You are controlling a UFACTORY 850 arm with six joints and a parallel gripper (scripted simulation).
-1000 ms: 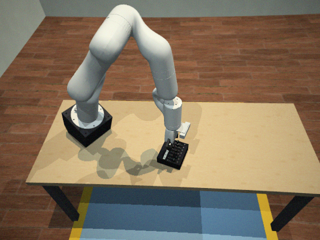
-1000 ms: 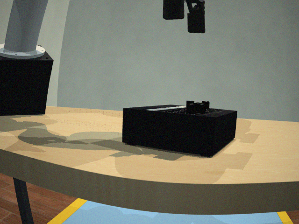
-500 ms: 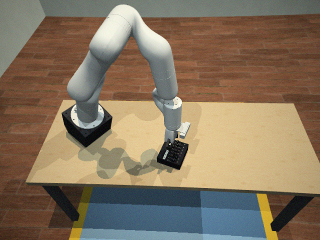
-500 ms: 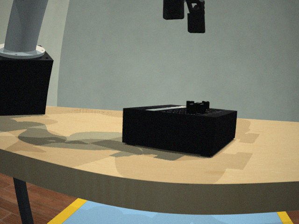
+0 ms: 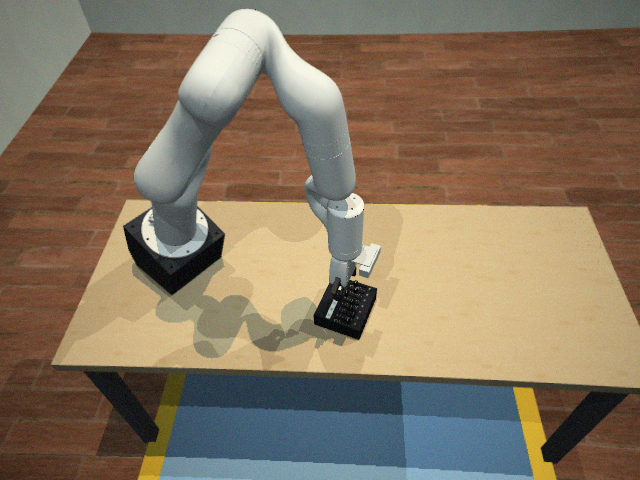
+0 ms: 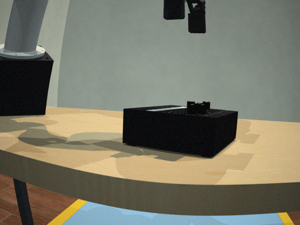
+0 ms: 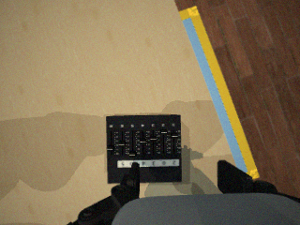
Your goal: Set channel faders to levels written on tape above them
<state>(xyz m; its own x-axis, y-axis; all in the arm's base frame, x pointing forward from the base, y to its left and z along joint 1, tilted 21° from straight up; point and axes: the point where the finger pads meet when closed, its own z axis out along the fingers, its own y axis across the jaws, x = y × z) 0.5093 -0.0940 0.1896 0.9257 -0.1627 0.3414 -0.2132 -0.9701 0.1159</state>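
Lighting desk (image 7: 142, 174), faders (image 7: 142, 142) at uneven levels, tape (image 7: 148, 163) unreadable; gripper (image 6: 185, 17) high above it, jaws wide, empty; setting apparently not begun.

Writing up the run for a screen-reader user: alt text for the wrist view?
Looking straight down, a black lighting desk sits on a tan table, its fader caps at mixed heights beside a pale tape strip. The open, empty gripper hovers above it.

Your top view looks down from high at the front, taking in the whole table (image 5: 465, 268). The exterior sits low and close at its edge. The wrist looks straight down. All share the desk (image 5: 345, 310).
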